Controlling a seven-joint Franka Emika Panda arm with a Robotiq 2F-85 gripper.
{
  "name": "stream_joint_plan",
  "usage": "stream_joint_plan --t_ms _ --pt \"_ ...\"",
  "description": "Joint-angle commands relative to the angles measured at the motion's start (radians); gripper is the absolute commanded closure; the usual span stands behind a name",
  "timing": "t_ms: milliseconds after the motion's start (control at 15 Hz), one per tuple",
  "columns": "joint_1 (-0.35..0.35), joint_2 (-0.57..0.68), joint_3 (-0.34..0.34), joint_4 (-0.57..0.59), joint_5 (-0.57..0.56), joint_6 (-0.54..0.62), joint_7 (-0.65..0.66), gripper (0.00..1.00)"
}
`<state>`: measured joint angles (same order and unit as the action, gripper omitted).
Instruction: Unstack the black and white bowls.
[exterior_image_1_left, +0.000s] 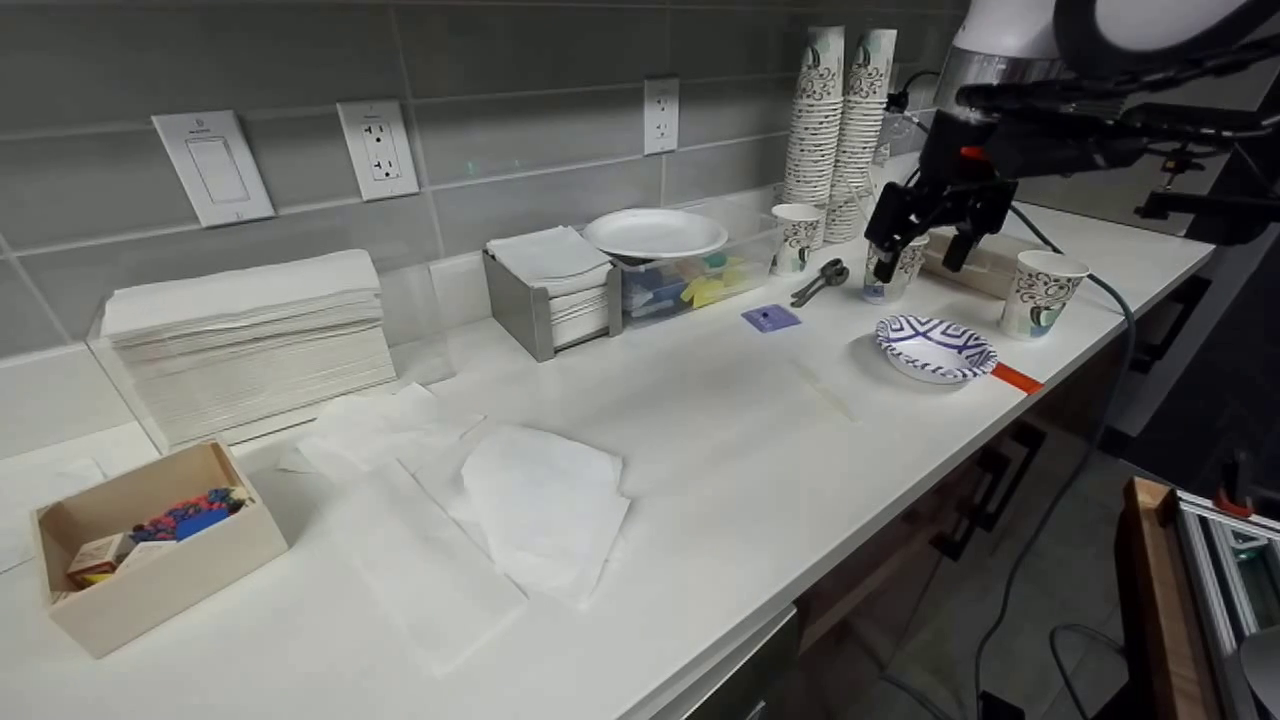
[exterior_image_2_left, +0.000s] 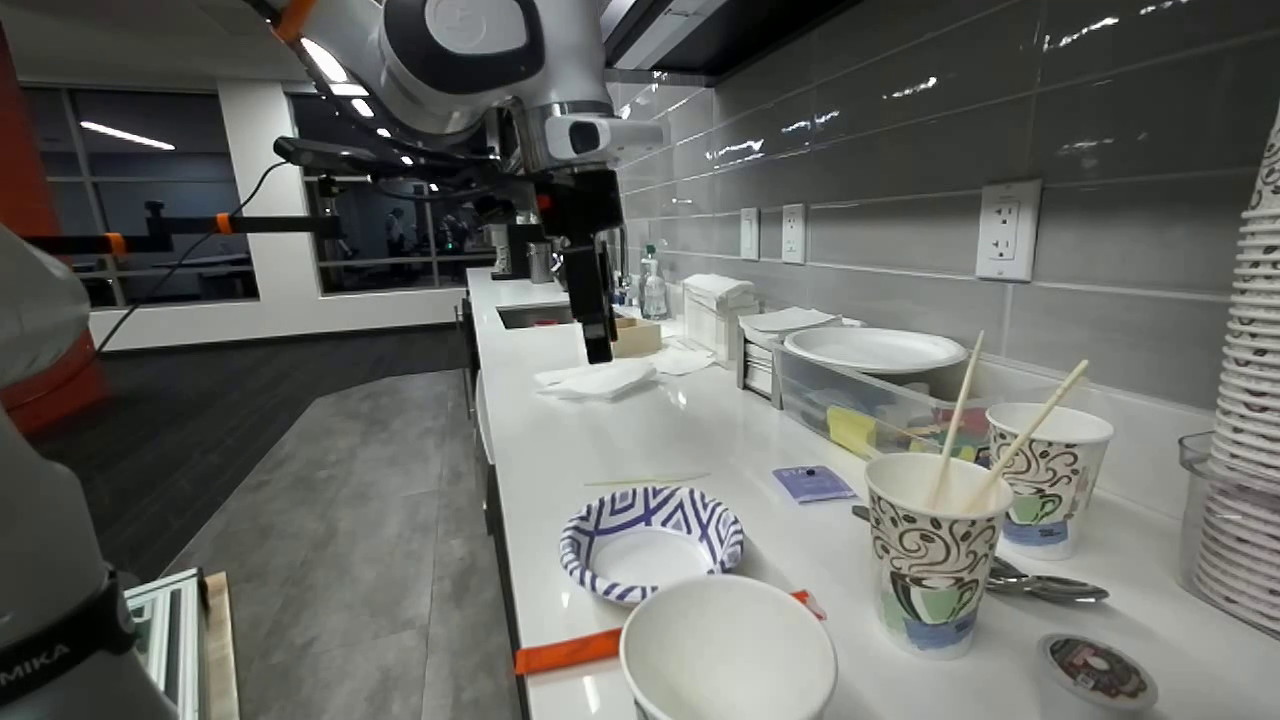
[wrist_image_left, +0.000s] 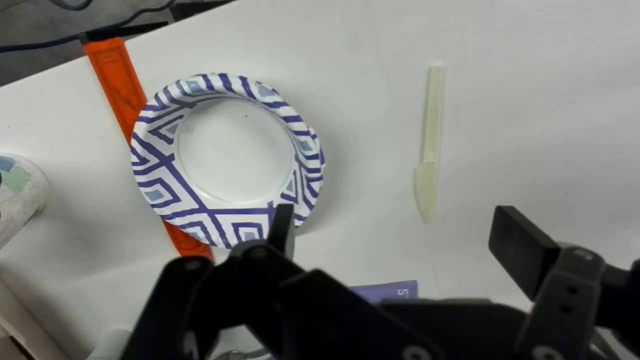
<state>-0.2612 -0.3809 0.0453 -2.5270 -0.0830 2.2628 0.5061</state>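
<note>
On the counter (exterior_image_1_left: 720, 450), the bowls (wrist_image_left: 235, 150) were stacked across the strip (wrist_image_left: 115, 80), and the knife (wrist_image_left: 431, 145) was laid to their right in the wrist view! In an exterior view, a cup (exterior_image_2_left: 728, 650) was stood before them; further right, stirrers (exterior_image_2_left: 957, 412) were propped in another cup (exterior_image_2_left: 930, 580). Over to an exterior view: spoons (exterior_image_1_left: 822, 280) were laid between that cup and the packet (exterior_image_1_left: 771, 318), the plate (exterior_image_1_left: 655, 233) was borne over the bin (exterior_image_1_left: 757, 258), and to its left, napkins (exterior_image_1_left: 555, 262) were held in the rack (exterior_image_1_left: 515, 305). Far left, the box (exterior_image_1_left: 190, 585) was set before the towels (exterior_image_1_left: 250, 350).
</note>
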Motion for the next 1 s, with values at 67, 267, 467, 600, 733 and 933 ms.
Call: stream_joint_plan --t_ms 67,267,467,600,733,933 --pt "-0.055 0.116 -0.020 -0.012 -0.136 0.124 0.122 0.00" --pt "-0.059 0.171 -0.044 -0.013 -0.196 0.161 0.183 0.00" --pt "-0.047 0.210 -0.063 -0.020 -0.240 0.183 0.228 0.09" --pt "-0.037 0.234 -0.076 -0.025 -0.249 0.194 0.243 0.34" --pt "-0.024 0.251 -0.088 -0.034 -0.242 0.214 0.239 0.34" --pt "-0.003 0.271 -0.105 -0.047 -0.212 0.259 0.223 0.36"
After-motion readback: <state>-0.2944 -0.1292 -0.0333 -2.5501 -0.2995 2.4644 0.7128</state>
